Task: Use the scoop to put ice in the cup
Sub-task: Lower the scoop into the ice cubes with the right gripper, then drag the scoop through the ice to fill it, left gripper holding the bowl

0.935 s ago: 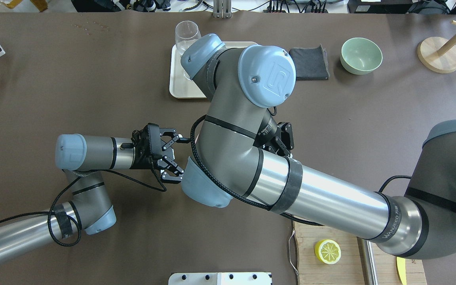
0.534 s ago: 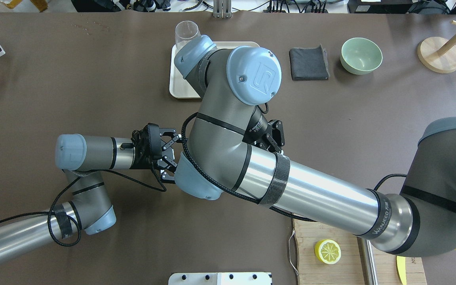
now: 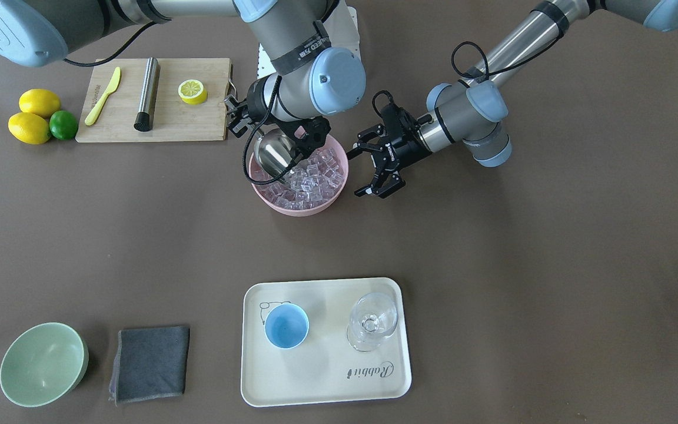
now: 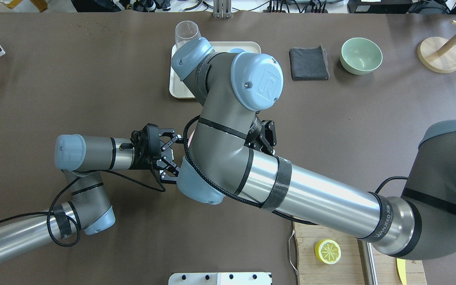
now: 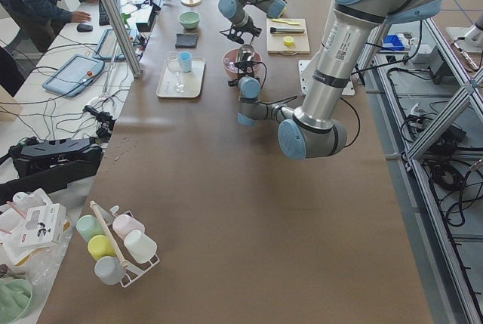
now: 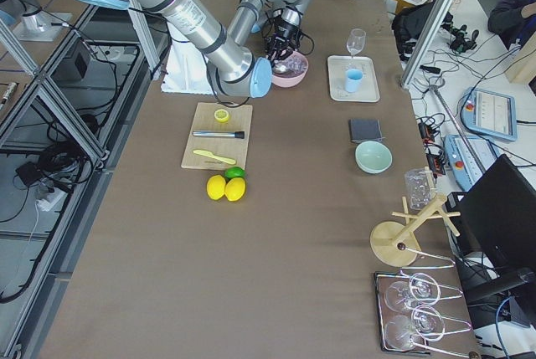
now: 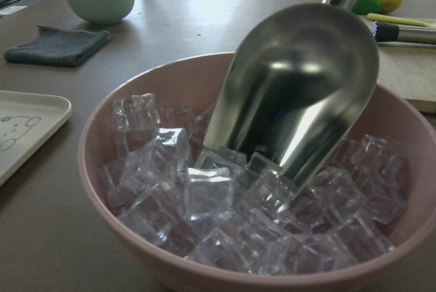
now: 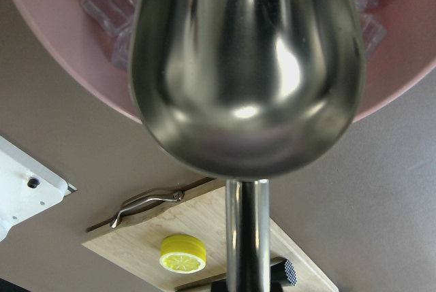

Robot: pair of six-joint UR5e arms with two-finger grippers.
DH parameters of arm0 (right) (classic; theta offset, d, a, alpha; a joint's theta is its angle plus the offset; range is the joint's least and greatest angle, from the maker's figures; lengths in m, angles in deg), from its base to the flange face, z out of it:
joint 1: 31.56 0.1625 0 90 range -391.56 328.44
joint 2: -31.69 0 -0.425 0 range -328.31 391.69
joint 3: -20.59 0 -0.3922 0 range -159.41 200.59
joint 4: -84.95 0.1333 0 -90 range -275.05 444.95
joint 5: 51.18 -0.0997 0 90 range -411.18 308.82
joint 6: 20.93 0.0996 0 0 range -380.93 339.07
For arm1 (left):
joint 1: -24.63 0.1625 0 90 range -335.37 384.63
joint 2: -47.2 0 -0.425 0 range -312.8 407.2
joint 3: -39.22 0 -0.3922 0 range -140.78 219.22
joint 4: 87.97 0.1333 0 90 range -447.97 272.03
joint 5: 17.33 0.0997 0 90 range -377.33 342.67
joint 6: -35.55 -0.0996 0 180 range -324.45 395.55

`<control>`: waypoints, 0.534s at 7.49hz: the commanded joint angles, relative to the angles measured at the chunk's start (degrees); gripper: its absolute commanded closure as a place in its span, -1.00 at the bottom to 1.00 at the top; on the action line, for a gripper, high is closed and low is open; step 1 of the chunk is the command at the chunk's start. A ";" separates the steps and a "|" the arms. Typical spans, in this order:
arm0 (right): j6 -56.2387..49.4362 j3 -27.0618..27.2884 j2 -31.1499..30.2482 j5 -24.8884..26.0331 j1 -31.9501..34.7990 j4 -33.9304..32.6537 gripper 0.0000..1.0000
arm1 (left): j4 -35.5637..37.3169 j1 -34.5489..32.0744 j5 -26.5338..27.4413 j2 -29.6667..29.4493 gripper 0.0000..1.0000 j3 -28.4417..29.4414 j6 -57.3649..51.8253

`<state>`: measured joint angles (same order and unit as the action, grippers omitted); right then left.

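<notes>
The right gripper (image 3: 306, 138) is pinching the scoop (image 3: 272, 152), its lip resting among the ice (image 3: 315, 175) in the pink bowl (image 3: 301, 210) — the left gripper (image 3: 359, 172) is hovering spread alongside, the cup (image 3: 286, 325) sitting on the tray (image 3: 327, 380).

The shiny steel scoop (image 3: 273, 152) tilts steeply, lip down among the ice (image 3: 314, 176), its pan bare. The clear cubes fill a pink bowl (image 3: 303, 210). The light-blue cup (image 3: 286, 325) stands upright and empty on a cream tray (image 3: 327, 383), well apart.
</notes>
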<state>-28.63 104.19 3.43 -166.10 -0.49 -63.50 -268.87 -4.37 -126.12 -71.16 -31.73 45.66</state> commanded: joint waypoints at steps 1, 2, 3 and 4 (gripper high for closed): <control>0.49 5.67 -4.59 1.44 -0.82 5.26 1.00 | 0.02 0.00 -0.02 0.05 -0.97 0.02 0.00; 0.49 7.87 -6.26 1.62 -0.91 6.93 1.00 | 0.02 0.00 -0.02 0.05 -0.97 0.02 0.00; 0.32 12.33 -8.28 1.80 -1.09 7.12 1.00 | 0.02 -0.17 -0.19 0.40 -0.97 0.02 0.00; 0.40 16.03 -10.56 3.28 -1.87 9.30 1.00 | 0.02 -0.26 -0.19 0.58 -0.97 0.02 0.00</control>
<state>-28.22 113.74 -3.40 -164.44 -1.46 -56.89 -268.85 -4.46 -126.23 -70.92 -31.71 45.66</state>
